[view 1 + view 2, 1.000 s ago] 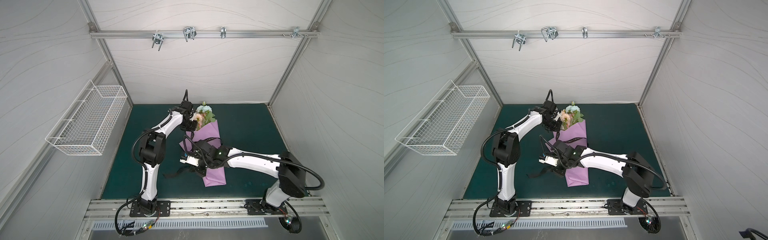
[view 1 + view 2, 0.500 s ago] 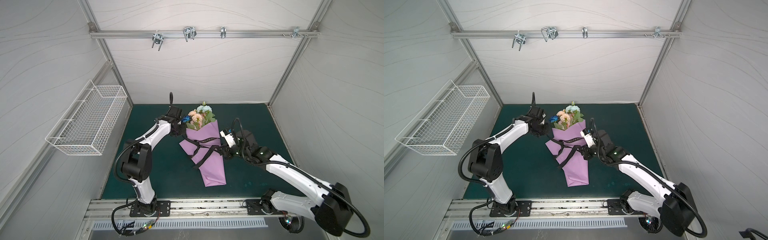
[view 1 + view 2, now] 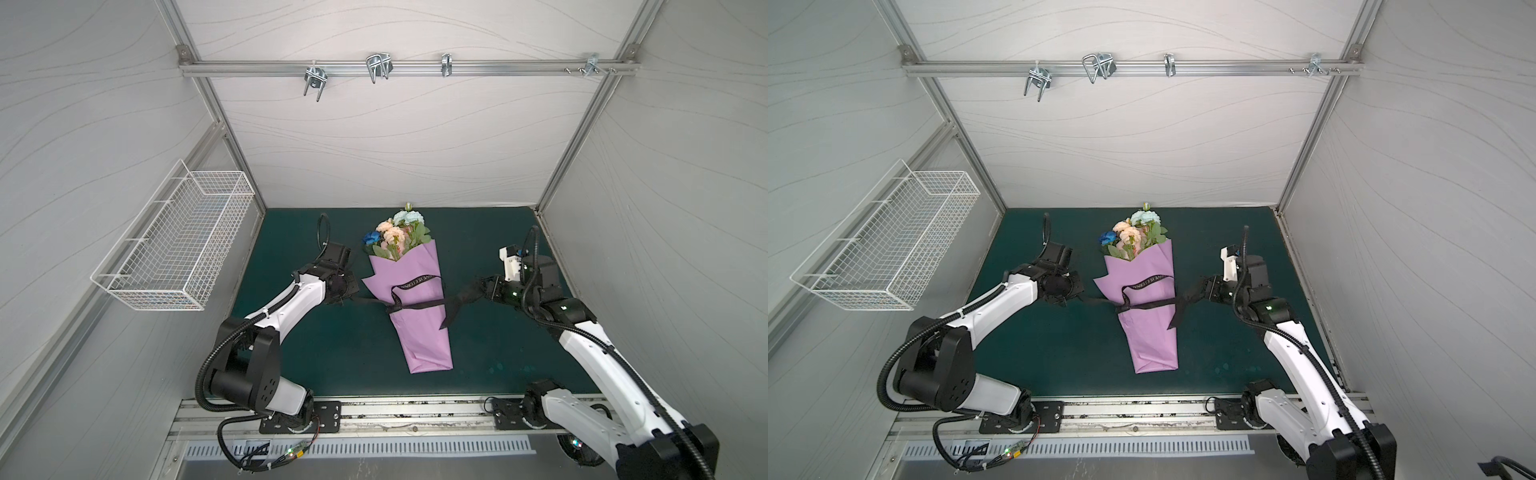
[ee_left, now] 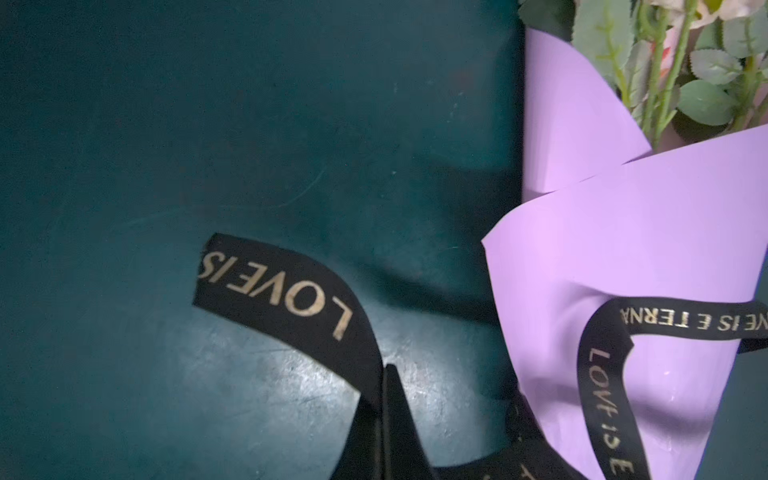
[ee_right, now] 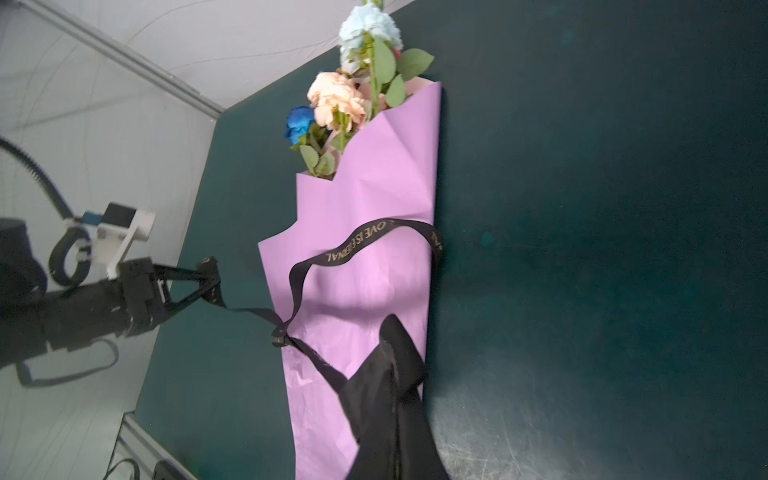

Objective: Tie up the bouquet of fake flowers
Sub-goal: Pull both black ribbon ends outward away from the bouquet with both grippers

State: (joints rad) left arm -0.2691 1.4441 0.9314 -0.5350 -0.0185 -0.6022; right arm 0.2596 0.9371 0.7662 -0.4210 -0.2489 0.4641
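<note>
- Centrally, the bouquet of fake flowers (image 3: 395, 239) lies wrapped in lilac paper (image 3: 419, 336) on the green mat (image 3: 311, 353), between both grippers and apart from each.
- Left gripper (image 5: 210, 276) pinches one end of the black ribbon (image 3: 415, 306).
- Right gripper (image 3: 477, 287) clamps the other end; the black ribbon is knotted across the lilac paper.

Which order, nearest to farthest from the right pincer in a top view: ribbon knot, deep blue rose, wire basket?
From the right pincer:
1. Ribbon knot, at the left edge of the lilac paper.
2. Deep blue rose, farther back, the leftmost bloom.
3. Wire basket, hung at far left.
</note>
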